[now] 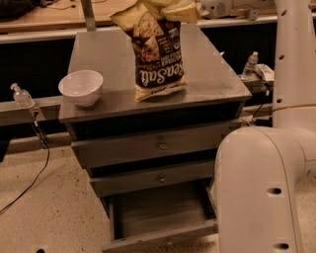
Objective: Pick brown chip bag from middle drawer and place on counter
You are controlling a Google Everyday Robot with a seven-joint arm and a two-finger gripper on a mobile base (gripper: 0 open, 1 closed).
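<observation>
Since the crinkly yellow-tan and dark brown chip bag (158,64) is out of the cabinet and upright over the broad dull-grey metal worktop (212,69), the picking half of the task looks done. The pale two-finger gripper (177,10) sits at the top edge of the view, above the rear middle of the worktop. Its fingers (186,12) are letting go of the bunched top of the bag. The bag is upright below them with its white lettering facing the camera. Its bottom edge reaches the metal surface near the front middle, but I cannot tell whether it rests there or hangs just clear.

A round white ceramic bowl (80,87) stands near the front left corner, apart from the bag. Below, the lowest grey metal drawer (160,210) is pulled out with nothing visible inside, and the two drawer fronts above it are pushed in. The robot's bulky white arm (261,188) fills the lower right.

By my reading, what is left is the very end of the placing. The bag needs to settle fully on the worktop, the grip needs to finish letting go, and the arm needs to lift away without dragging or tipping the light bag.
</observation>
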